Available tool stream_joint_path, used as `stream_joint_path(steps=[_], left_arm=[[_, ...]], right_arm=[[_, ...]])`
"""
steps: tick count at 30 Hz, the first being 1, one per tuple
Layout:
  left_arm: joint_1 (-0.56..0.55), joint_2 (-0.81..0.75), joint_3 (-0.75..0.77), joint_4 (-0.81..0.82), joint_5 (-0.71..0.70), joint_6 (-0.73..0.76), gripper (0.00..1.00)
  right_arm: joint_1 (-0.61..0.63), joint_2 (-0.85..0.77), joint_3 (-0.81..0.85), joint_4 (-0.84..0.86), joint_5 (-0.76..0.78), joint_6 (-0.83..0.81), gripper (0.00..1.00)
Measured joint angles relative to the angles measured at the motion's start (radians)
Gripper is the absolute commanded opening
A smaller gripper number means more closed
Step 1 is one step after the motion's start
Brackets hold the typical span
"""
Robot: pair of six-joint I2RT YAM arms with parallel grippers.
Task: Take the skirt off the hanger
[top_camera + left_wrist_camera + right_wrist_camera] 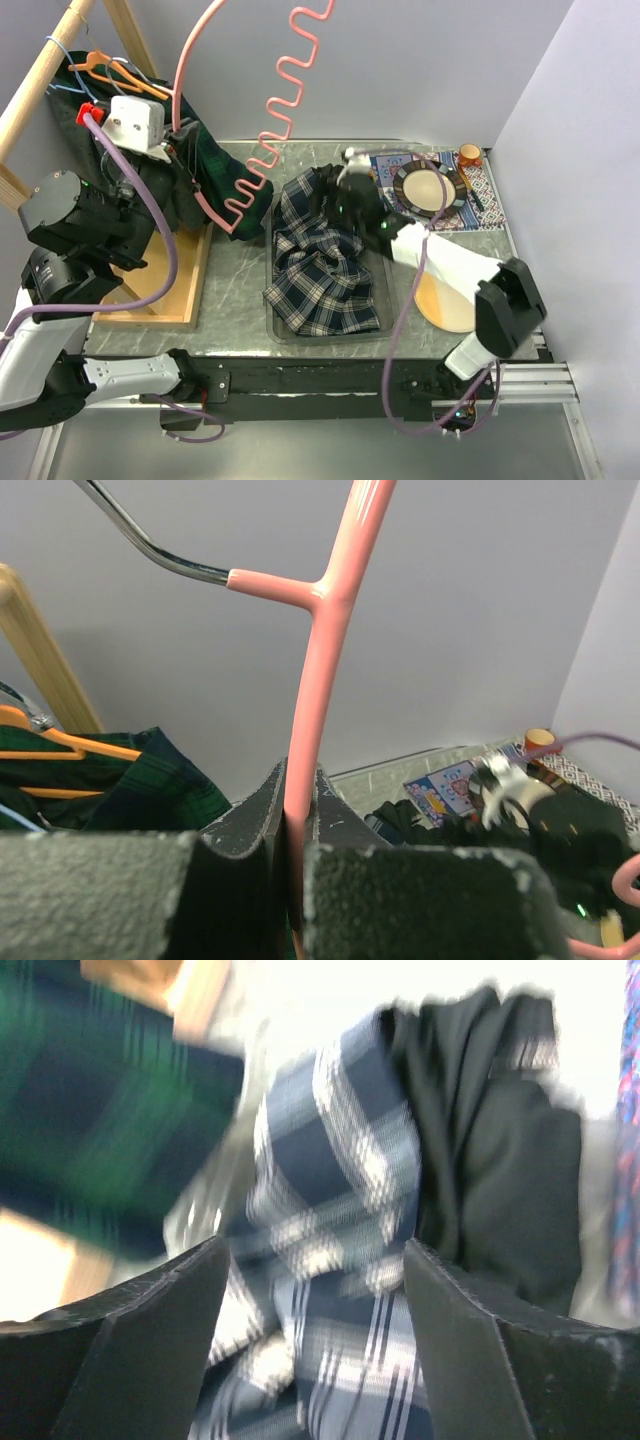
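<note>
Right wrist view blurred: right tool [315, 1290] spread over plaid skirt [330, 1260]; left tool [295, 830] clenched on pink hanger [320, 680].

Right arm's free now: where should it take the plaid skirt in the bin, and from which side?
Pinch a raised fold near the middle of the plaid skirt, coming straight down from above. It lies crumpled in the clear bin, whose walls block sideways approaches; the right gripper already hangs open above it.

The left arm rises at the left side, its claw [298, 865] clamped tight with the fingers [120, 895] pressed nearly together. The right arm reaches forward and inward over the desk's middle, wrist angled down, its claw [315, 1290] spread wide with both fingers [130, 1330] apart.
</note>
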Motion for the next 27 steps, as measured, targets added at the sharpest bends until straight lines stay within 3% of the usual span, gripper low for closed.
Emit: stream_joint_path(steps=[8, 10, 11, 14, 16, 17, 21, 22, 23, 27], left_arm=[[0.0, -0.042, -0.059, -0.006, 0.043, -0.025, 0.01], [0.0, -0.049, -0.066, -0.01, 0.043, -0.025, 0.01], [0.0, -0.051, -0.067, -0.013, 0.043, -0.024, 0.01], [0.0, -0.052, -0.067, -0.026, 0.04, -0.024, 0.01], [0.0, -0.052, -0.064, -0.035, 0.039, -0.025, 0.01], [0.0, -0.052, -0.064, -0.036, 0.035, -0.025, 0.01], [0.0, -0.052, -0.063, -0.044, 0.032, -0.025, 0.01], [0.0, -0.052, -0.063, -0.045, 0.032, -0.027, 0.01], [0.0, -0.053, -0.063, -0.046, 0.032, -0.028, 0.01], [0.0, -0.056, -0.063, -0.047, 0.032, -0.034, 0.01]], right_arm=[[-0.06, 0.206, 0.194, -0.016, -0.093, -0.011, 0.79], [-0.061, 0.279, 0.252, -0.039, -0.102, -0.019, 0.69], [-0.061, 0.31, 0.277, -0.048, -0.107, -0.025, 0.53], [-0.061, 0.37, 0.315, -0.071, -0.11, -0.037, 0.23], [-0.061, 0.378, 0.313, -0.086, -0.109, -0.041, 0.12], [-0.061, 0.375, 0.308, -0.086, -0.108, -0.04, 0.0], [-0.061, 0.341, 0.289, -0.087, -0.102, -0.061, 0.0], [-0.061, 0.325, 0.282, -0.087, -0.1, -0.067, 0.08], [-0.061, 0.307, 0.273, -0.087, -0.099, -0.072, 0.36], [-0.064, 0.239, 0.257, -0.086, -0.09, -0.092, 0.59]])
